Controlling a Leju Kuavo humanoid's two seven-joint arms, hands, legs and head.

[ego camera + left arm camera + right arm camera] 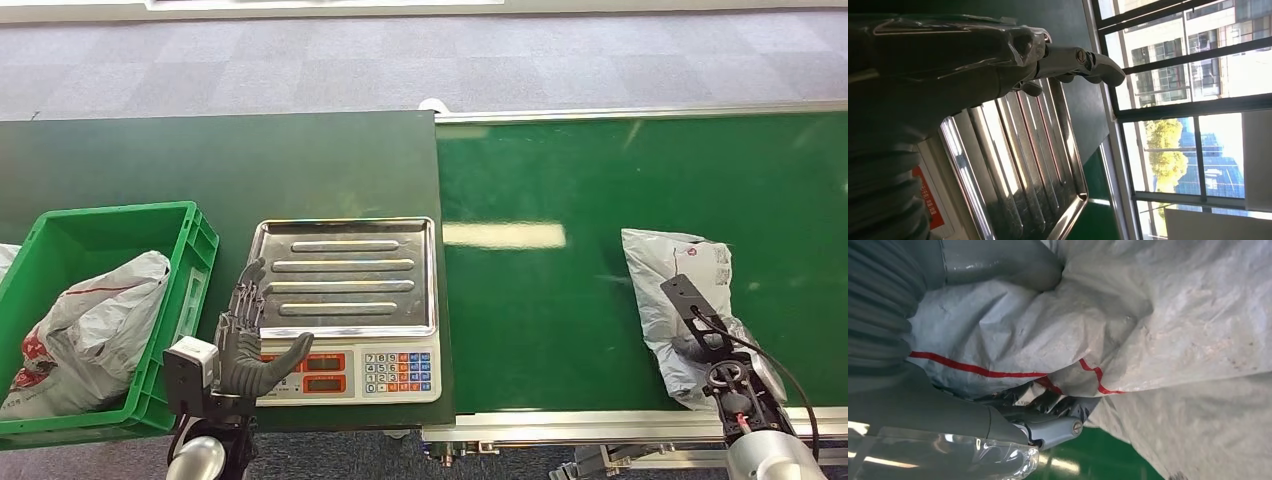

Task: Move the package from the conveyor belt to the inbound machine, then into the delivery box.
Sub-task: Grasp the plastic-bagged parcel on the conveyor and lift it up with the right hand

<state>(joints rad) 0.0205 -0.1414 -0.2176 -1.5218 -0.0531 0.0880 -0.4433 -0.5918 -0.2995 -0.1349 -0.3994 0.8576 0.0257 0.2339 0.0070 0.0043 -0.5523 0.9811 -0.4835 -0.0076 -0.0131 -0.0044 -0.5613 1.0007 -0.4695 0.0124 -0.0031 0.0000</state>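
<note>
A crumpled grey plastic package (675, 275) with a printed label lies on the green conveyor belt (560, 310) at the right. My right hand (700, 345) is on its near end. The right wrist view has the thumb (998, 265) pressed into the grey film (1158, 315) and the fingers (1048, 407) tucked under a fold with a red line. The inbound machine is a scale with a steel ribbed tray (345, 275) and a keypad. My left hand (248, 340) stands beside its near left corner, fingers spread and holding nothing. The green delivery box (190, 250) is at the far left.
Inside the green box lies a grey and white bag with red print (90, 330). A dark green table (220, 160) carries the scale and the box. The belt's metal frame (600, 425) runs along the near edge. Windows (1193, 100) appear in the left wrist view.
</note>
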